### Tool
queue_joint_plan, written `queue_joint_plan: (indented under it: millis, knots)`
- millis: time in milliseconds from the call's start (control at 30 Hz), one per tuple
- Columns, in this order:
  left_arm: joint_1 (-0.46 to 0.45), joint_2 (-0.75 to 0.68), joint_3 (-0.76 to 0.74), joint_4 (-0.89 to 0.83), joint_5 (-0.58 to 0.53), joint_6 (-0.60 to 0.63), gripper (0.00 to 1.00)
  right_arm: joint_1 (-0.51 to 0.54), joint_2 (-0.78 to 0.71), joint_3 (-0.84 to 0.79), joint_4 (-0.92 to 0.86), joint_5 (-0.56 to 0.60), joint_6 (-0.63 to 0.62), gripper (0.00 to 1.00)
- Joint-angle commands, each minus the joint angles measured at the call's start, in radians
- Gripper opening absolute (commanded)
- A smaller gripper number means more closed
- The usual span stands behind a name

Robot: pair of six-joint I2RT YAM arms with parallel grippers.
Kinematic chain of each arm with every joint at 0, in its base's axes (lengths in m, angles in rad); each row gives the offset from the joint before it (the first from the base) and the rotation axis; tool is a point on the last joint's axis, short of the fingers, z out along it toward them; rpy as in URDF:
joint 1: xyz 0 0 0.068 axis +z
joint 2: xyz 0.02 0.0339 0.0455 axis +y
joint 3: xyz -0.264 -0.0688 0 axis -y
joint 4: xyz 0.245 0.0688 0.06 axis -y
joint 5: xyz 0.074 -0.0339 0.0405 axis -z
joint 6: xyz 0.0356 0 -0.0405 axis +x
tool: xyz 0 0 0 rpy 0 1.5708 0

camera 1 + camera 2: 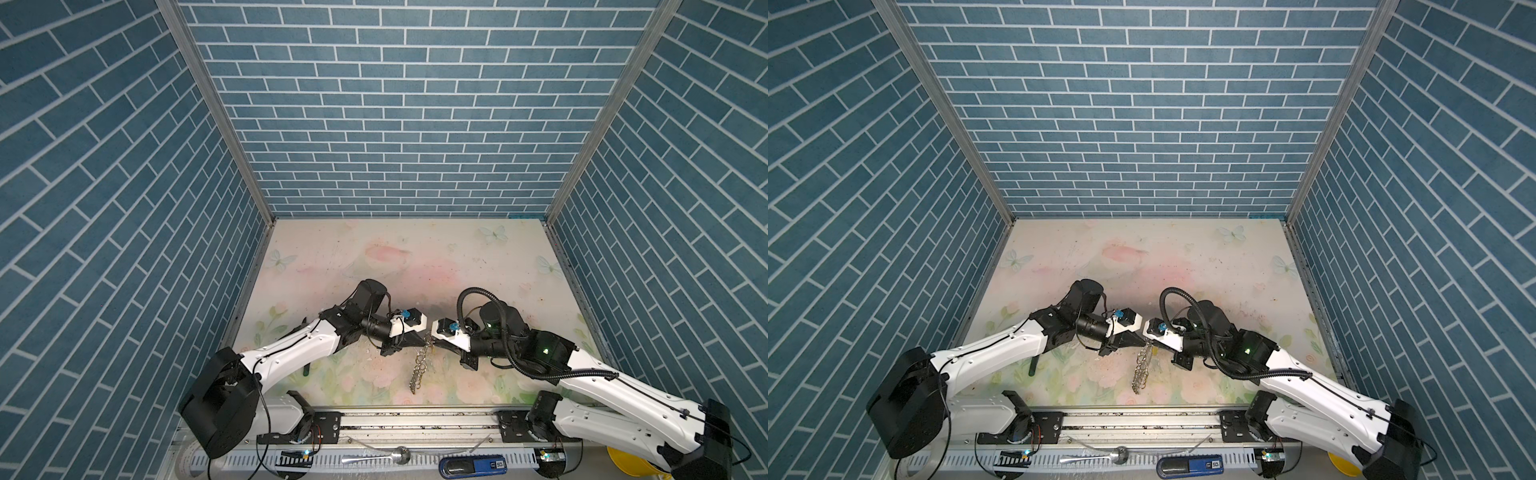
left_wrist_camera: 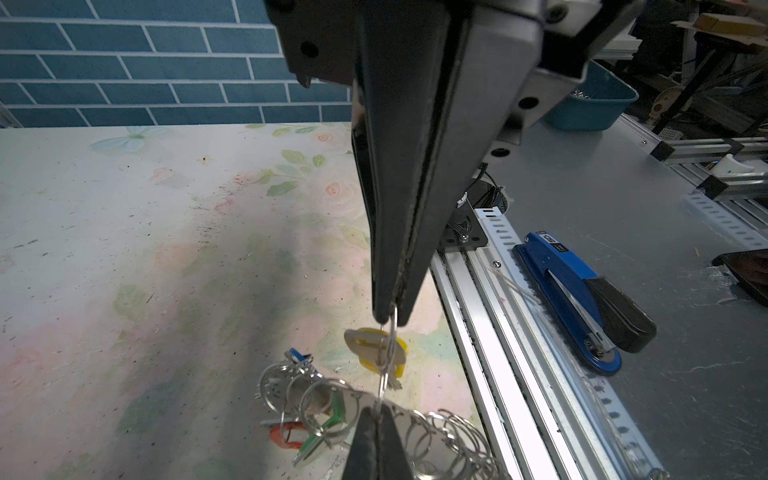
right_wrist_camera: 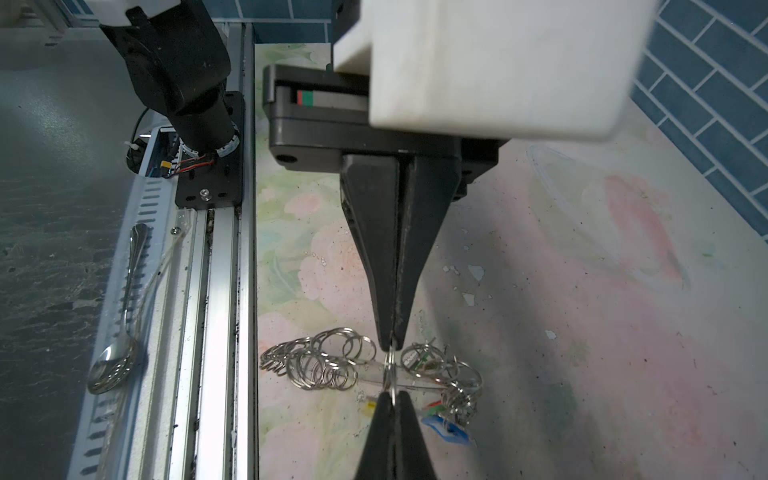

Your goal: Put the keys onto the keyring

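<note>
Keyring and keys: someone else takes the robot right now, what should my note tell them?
Left end effector: shut on a small ring of the keyring.
Right end effector: shut on it too, tips meeting.
Keyring dangles beneath them; yellow key hangs at the pinched ring.
Done: red key, green key and blue key look threaded on.
To do: finish the yellow key; I cannot tell if it is fully on.

Shiny metal keyring (image 3: 326, 365), glossy metal spoon (image 3: 114, 368)

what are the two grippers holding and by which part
Both are shut on one small ring of the keyring, pinching its wire from opposite sides: left gripper, right gripper. The yellow key seems to hang from it.
</note>
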Motion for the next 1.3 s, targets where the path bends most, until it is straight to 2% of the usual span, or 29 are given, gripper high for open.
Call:
queue_joint_plan:
  millis: [0, 367, 800, 1267]
  knots:
    - [0.006, -0.002, 0.002, 0.011, 0.019, 0.011, 0.00, -0.011, 0.019, 0.046, -0.029, -0.050, 0.029, 0.00]
    - [0.006, -0.002, 0.001, 0.011, 0.016, 0.017, 0.00, -0.074, -0.003, 0.040, 0.019, -0.091, 0.094, 0.00]
    - [0.006, -0.002, -0.001, 0.012, 0.013, 0.019, 0.00, -0.076, 0.004, 0.038, 0.025, -0.176, 0.102, 0.00]
    - [0.006, -0.003, -0.001, 0.012, 0.019, 0.018, 0.00, -0.075, 0.024, 0.042, 0.028, -0.140, 0.103, 0.00]
